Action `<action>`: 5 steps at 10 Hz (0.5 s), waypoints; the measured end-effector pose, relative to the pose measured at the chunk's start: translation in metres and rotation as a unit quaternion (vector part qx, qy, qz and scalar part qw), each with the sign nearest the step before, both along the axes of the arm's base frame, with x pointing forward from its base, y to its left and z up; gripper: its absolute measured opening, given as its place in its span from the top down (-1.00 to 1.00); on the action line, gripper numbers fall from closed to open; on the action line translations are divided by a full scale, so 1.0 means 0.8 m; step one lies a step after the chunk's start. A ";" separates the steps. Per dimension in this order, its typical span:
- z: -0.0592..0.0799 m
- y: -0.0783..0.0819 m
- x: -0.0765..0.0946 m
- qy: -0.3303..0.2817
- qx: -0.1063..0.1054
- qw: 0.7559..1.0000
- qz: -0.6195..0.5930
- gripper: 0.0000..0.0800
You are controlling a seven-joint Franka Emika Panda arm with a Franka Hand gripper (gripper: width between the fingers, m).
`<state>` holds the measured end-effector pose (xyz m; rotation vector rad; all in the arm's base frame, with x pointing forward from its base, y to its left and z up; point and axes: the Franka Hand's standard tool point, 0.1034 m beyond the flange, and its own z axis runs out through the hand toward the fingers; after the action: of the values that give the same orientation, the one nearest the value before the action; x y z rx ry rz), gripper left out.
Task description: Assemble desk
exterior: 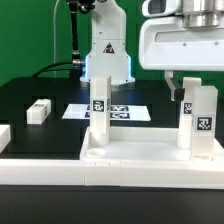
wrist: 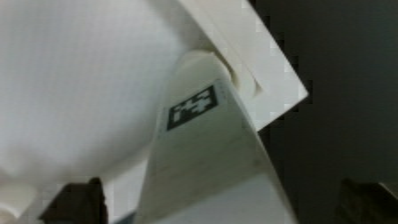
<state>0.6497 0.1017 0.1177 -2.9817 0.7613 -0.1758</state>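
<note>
The white rimmed desk panel [exterior: 140, 163] lies at the front of the exterior view. One tagged white leg [exterior: 100, 108] stands upright at its back left corner. A second tagged leg [exterior: 200, 120] stands at its back right corner. My gripper [exterior: 190, 84] is at the top of this second leg. In the wrist view the leg [wrist: 210, 150] runs between my dark fingers [wrist: 79, 203], with a gap on each side, so my gripper [wrist: 222, 206] is open around it. The panel [wrist: 71, 90] shows behind it. A third leg [exterior: 38, 110] lies loose on the black table at the exterior view's left.
The marker board [exterior: 125, 111] lies flat behind the panel. A long white border rail [exterior: 40, 172] runs along the front, and another white piece [exterior: 4, 136] sits at the left edge. The arm's white base [exterior: 108, 45] stands at the back.
</note>
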 end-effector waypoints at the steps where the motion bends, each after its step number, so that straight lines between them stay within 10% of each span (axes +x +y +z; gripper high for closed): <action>1: 0.005 0.010 0.003 -0.001 -0.001 0.999 0.046 -0.62; 5: 0.003 0.012 0.000 -0.013 -0.010 0.997 0.072 -0.56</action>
<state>0.6498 0.1112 0.1204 -3.0312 0.5438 -0.2151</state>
